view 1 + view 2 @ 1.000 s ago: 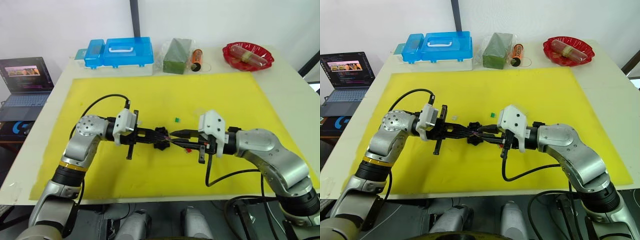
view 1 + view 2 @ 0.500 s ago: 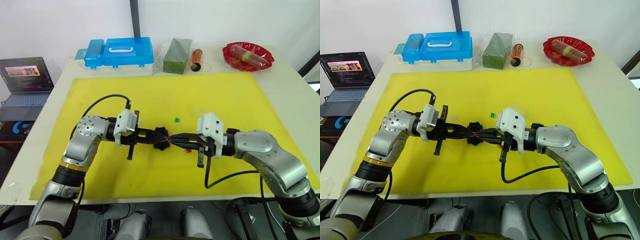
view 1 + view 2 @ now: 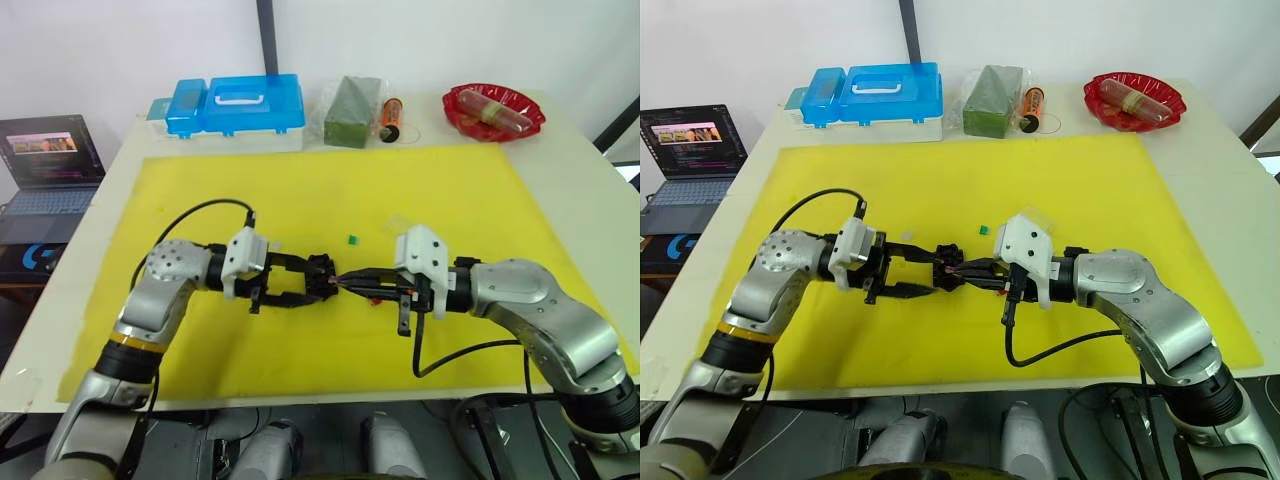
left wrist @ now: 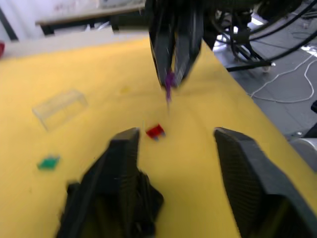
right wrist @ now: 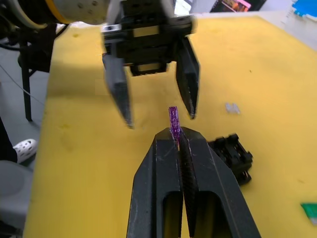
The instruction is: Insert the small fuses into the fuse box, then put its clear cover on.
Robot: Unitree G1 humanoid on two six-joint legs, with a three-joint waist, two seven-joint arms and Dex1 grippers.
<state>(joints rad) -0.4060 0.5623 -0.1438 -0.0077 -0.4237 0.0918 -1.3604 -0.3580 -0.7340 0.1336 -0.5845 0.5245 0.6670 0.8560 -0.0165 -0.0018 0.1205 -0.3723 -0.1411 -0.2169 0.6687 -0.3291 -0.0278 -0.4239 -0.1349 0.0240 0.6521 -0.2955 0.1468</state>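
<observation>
My right gripper point(image 5: 173, 134) is shut on a greyish-purple fuse point(image 5: 173, 119) that sticks up from its tips, well above the yellow mat. Facing it, my left gripper point(image 3: 318, 280) stands open, its tips close to the purple fuse. The black fuse box point(image 5: 232, 153) lies on the mat beside one left finger, outside the gap. A red fuse point(image 4: 155, 131), a green fuse point(image 3: 352, 240) and a pale fuse point(image 5: 232, 107) lie loose on the mat. The clear cover point(image 4: 59, 105) rests further back, near the right wrist.
The yellow mat point(image 3: 300, 190) covers most of the white table. Along the far edge stand a blue case point(image 3: 238, 103), a green block point(image 3: 352, 98), an orange cylinder point(image 3: 391, 118) and a red bowl point(image 3: 493, 108). A laptop point(image 3: 50, 160) sits off the table's left.
My left gripper has opened and drawn back a little toward the left. The right gripper has closed on the purple fuse in about the same place.
</observation>
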